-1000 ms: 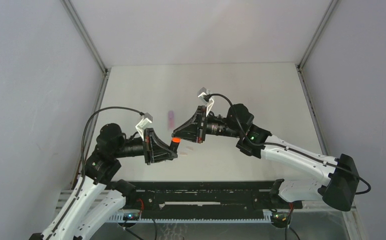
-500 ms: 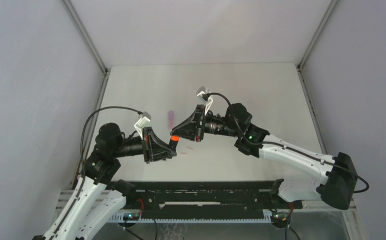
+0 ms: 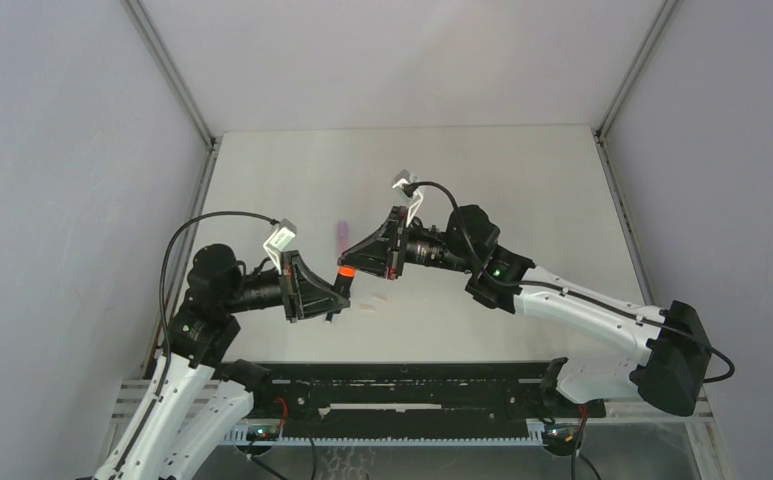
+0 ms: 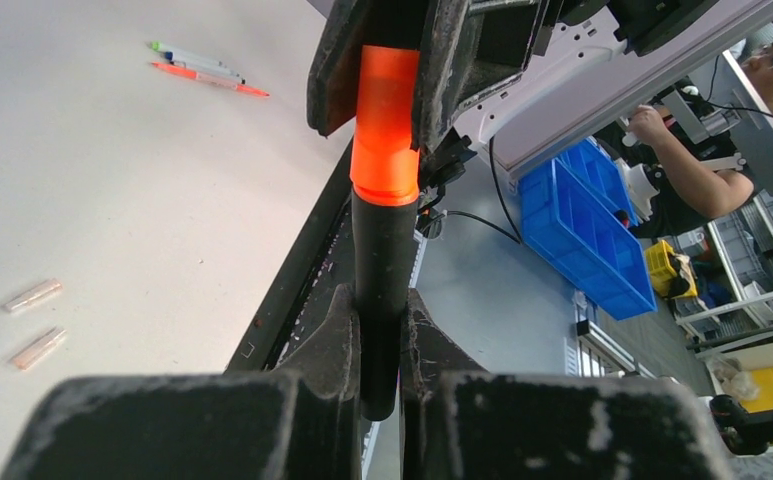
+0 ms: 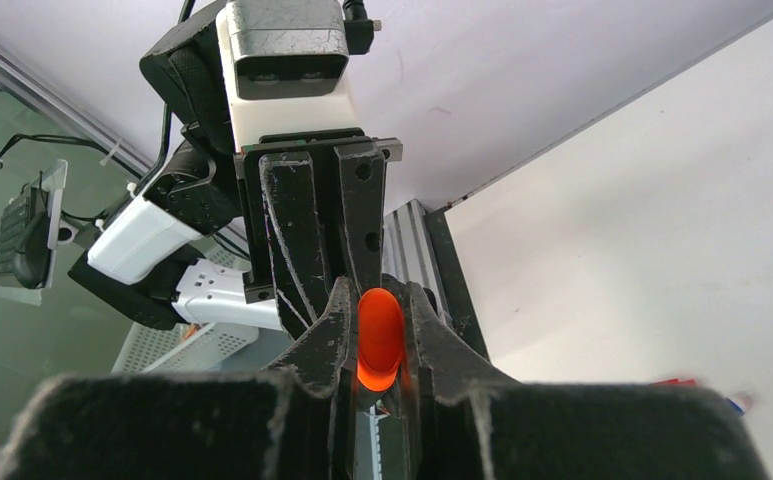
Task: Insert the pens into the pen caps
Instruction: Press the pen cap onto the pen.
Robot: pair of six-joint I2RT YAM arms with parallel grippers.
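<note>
1. The left end effector (image 4: 380,302) is pinched onto the black highlighter (image 4: 384,240). One finger presses each side of the lower barrel, and only the barrel's own width holds them apart.
2. The right end effector (image 4: 382,112) comes in from the opposite side, tip to tip with the left. Its fingers are clamped on the orange cap (image 4: 386,155), one against each flank, with nothing else between them.
3. Cap and barrel stand in one straight line. In the left wrist view the cap's rim meets the black barrel with no gap to be seen; how deep the pen sits inside cannot be told.
4. In the right wrist view the end of the orange cap shows as an oval wedged between that arm's own two fingers. The black fingers of the left end effector are directly behind it.
5. From the top view the two end effectors meet in the air over the near left part of the surface (image 3: 502,170), with the orange spot between them. Neither the highlighter nor the cap touches the surface.
6. The lilac highlighter (image 3: 341,235) lies on the surface just beyond the meeting point, apart from both end effectors.
7. Two pale caps (image 4: 32,295) lie near each other on the surface, not touching, below the held pen.
8. The thin pens (image 4: 202,68), red, blue and pale, lie in a tight bunch farther off on the surface, well apart from both end effectors.
</note>
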